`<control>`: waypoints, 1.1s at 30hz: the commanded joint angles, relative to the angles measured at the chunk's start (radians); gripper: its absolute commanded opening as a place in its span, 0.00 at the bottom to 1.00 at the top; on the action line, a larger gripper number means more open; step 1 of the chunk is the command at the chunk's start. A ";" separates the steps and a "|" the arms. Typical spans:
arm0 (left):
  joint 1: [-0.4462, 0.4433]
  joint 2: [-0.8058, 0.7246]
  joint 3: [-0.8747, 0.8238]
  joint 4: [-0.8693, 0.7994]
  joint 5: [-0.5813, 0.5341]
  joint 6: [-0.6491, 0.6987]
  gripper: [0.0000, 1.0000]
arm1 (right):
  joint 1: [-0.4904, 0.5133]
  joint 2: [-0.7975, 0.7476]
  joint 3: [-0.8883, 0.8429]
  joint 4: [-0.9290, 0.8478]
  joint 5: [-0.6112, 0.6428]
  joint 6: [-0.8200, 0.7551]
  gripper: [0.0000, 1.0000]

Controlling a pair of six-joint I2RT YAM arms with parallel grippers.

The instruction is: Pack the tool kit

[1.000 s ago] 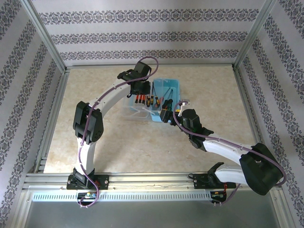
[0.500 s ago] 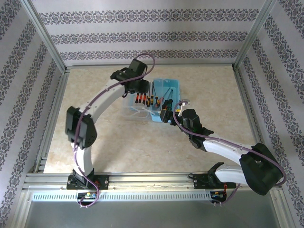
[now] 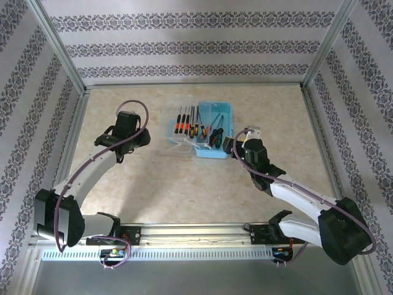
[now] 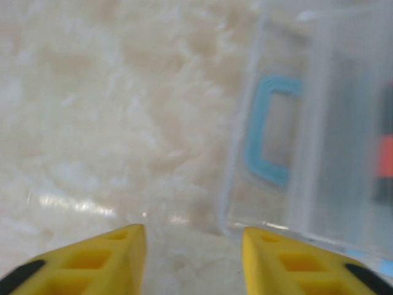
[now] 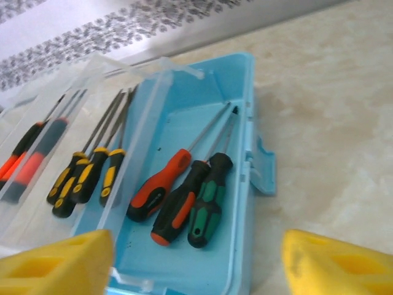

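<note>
The tool kit is a blue box with its clear lid folded open to the left. Three big screwdrivers lie in the box: red-handled, black-and-orange and green-and-black. Thin yellow-and-black drivers and red-and-black ones rest in the lid's tray. My left gripper is open, well above the table just left of the lid, holding nothing. At the box's front right corner, my right gripper is open and holds nothing.
A blue latch sticks out from the box's right side; another latch shows through the lid. Aluminium frame posts and patterned walls close in the marble-look table on three sides.
My left arm has swung from above the kit to above the table on the lid's left, its jaws now apart. My right gripper has backed off slightly and narrowed.
</note>
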 commanded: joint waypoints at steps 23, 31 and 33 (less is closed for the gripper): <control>0.050 0.333 0.022 0.240 0.310 0.026 0.29 | -0.170 0.167 0.010 0.043 -0.259 0.175 0.60; 0.052 0.361 0.001 0.286 0.324 0.039 0.20 | -0.171 0.183 0.012 0.049 -0.264 0.176 0.60; 0.053 0.369 0.000 0.286 0.321 0.045 0.17 | -0.172 0.189 0.016 0.049 -0.264 0.176 0.60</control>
